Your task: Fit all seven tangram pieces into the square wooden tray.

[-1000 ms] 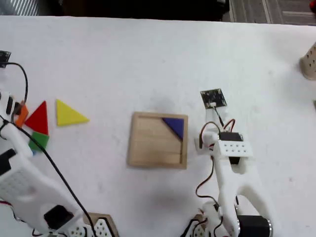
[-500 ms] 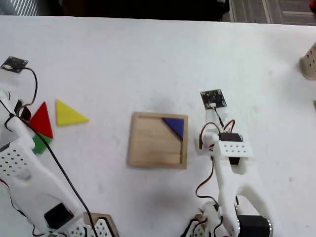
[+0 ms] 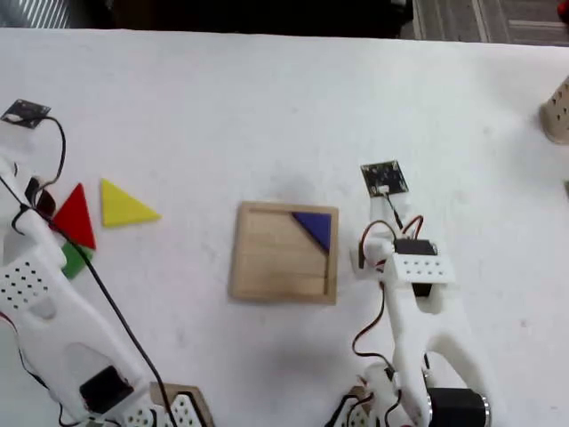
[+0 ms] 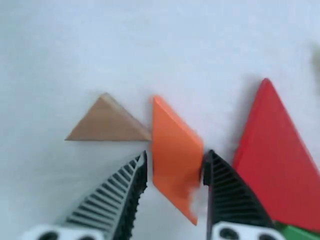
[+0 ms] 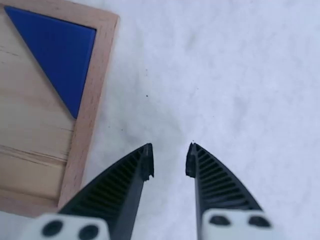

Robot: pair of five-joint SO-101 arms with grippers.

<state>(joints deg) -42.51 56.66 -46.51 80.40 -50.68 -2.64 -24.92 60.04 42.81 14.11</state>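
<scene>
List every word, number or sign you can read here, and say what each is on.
None readable. The orange parallelogram, red triangle, blue triangle and wooden tray are plain; any marking on the small circuit board is too small to read.

green piece (image 3: 78,256) mostly hidden under the left arm (image 3: 44,302), shape unclear; in the left wrist view it's just a sliver at the frame corner. red triangle (image 4: 275,155) cut off by the frame edge. orange piece (image 4: 172,142) blurred at its near tip; can't tell if left gripper (image 4: 175,154) fingers touch it. tray (image 5: 92,95) cut off in the right wrist view. perforated object (image 3: 558,111) at the table's far right cut off, can't identify.
</scene>
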